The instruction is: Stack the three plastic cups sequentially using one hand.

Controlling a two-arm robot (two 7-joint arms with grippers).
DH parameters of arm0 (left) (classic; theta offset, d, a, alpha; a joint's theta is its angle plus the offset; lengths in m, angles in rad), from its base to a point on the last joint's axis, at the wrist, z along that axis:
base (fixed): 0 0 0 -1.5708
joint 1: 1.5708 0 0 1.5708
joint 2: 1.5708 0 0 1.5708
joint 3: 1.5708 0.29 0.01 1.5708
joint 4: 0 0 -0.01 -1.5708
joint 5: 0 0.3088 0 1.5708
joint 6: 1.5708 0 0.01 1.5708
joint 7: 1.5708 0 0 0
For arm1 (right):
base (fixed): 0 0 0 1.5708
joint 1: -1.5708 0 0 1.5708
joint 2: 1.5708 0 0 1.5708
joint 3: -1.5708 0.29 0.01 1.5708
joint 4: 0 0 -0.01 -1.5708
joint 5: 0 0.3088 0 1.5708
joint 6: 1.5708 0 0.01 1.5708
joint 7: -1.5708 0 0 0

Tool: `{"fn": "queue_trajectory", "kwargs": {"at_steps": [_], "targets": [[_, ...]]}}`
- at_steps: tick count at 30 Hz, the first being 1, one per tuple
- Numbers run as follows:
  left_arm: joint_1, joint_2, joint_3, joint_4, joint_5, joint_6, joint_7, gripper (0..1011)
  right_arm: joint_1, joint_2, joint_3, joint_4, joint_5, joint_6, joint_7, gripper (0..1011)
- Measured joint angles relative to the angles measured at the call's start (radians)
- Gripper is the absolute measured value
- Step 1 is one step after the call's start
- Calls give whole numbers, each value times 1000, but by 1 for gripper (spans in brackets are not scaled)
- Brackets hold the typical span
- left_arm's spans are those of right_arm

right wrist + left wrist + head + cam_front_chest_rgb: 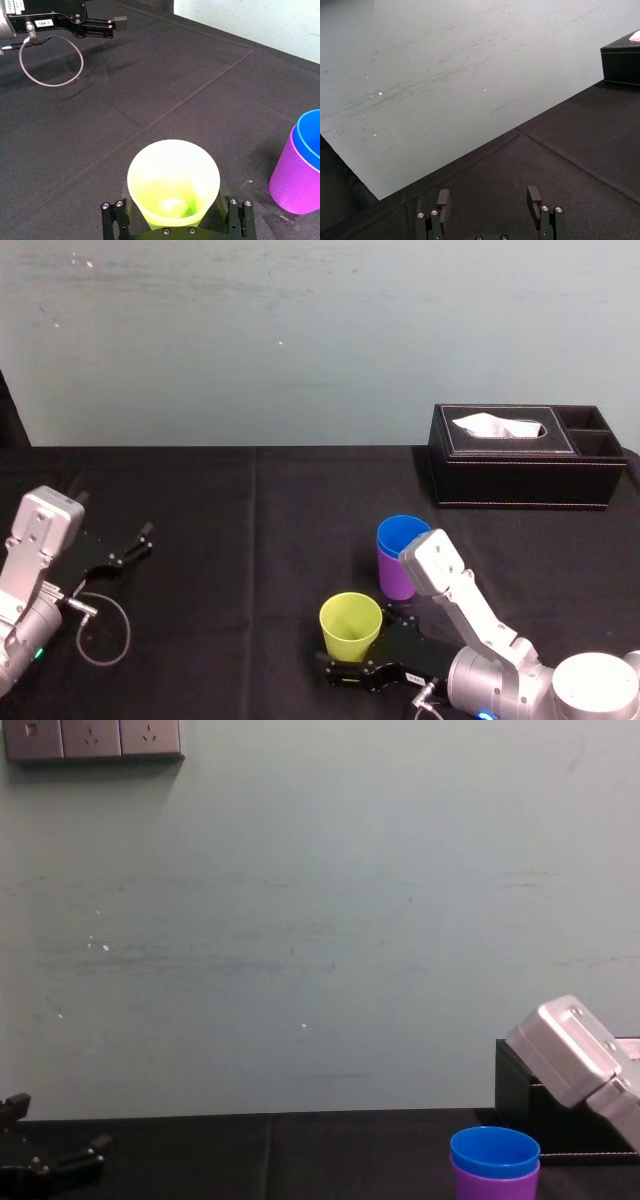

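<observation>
The yellow-green cup (350,625) stands upright on the black cloth, and in the right wrist view the yellow-green cup (172,185) sits between the jaws of my right gripper (172,220). Those jaws are open on either side of its base, with a gap showing on both sides. The blue cup (403,535) is nested inside the purple cup (395,580) just behind and to the right; the chest view shows the blue cup (493,1150) in the purple cup (490,1185). My left gripper (130,545) rests open at the far left, holding nothing.
A black leather tissue box (520,455) stands at the back right of the table (250,540). A grey cable loop (105,625) hangs by the left arm. Open black cloth lies between the two arms.
</observation>
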Motion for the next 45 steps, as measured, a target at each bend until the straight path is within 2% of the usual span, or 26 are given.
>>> {"fn": "queue_trajectory", "kwargs": {"at_steps": [27,45], "targets": [[0,0,0,0,0,0,0,1000,-16,3,20,-13,4,10,-18,1004],[0,0,0,0,0,0,0,1000,-12,-2,15,2,17,11,-5,1004]]}}
